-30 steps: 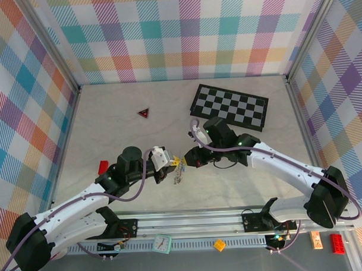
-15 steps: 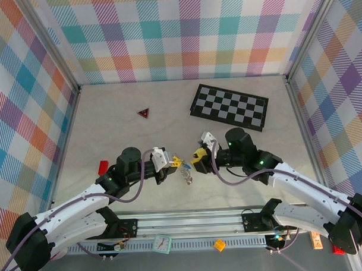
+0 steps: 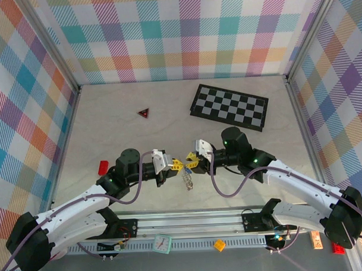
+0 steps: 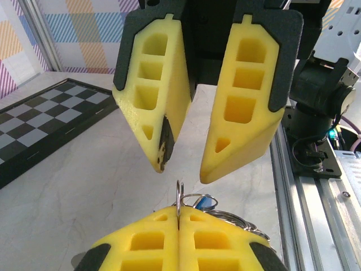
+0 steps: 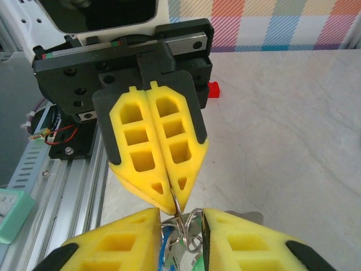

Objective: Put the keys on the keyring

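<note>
Left wrist: keyring [image 4: 179, 201] upright, edge-on, clamped in left gripper [image 4: 179, 221]

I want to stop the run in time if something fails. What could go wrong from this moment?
1. The left gripper pinches the keyring only by thin wire at its very tip; a push from the right gripper could twist it loose.
2. The right gripper's open jaws stand very close to that tip, so closing may catch the left gripper instead.
3. The blue key hangs bunched against the ring wires, so the wrong piece may be grabbed.
</note>
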{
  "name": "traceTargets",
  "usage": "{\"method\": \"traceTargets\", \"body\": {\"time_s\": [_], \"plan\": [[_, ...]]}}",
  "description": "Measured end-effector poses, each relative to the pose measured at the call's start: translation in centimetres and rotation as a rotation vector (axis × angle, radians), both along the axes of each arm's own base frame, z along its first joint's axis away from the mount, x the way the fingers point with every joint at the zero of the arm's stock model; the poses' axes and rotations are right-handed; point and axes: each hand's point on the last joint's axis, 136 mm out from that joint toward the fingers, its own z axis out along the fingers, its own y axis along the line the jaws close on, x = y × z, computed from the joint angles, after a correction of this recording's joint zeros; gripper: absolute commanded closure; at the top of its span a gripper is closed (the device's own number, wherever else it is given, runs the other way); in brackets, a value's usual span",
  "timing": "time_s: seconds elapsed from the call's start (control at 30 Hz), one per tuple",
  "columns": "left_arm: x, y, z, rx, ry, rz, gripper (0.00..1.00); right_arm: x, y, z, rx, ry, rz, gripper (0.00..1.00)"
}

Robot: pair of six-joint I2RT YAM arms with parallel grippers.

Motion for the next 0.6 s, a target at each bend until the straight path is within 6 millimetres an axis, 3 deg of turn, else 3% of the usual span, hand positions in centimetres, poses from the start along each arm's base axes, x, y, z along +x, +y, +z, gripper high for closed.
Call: {"method": "traceTargets", "body": {"time_s": [0.53,0.6], "plan": [[-0.3,-0.1,0.2,-0.010,0.001,-0.020,1.00,0.1,0.5,-1.3,-0.028,0.011,0.023,0.83],[-0.3,-0.1,0.0,-0.009,0.005,-0.017,1.00,0.0,0.6,-1.5,-0.030,0.014,0.035,0.91]]}}
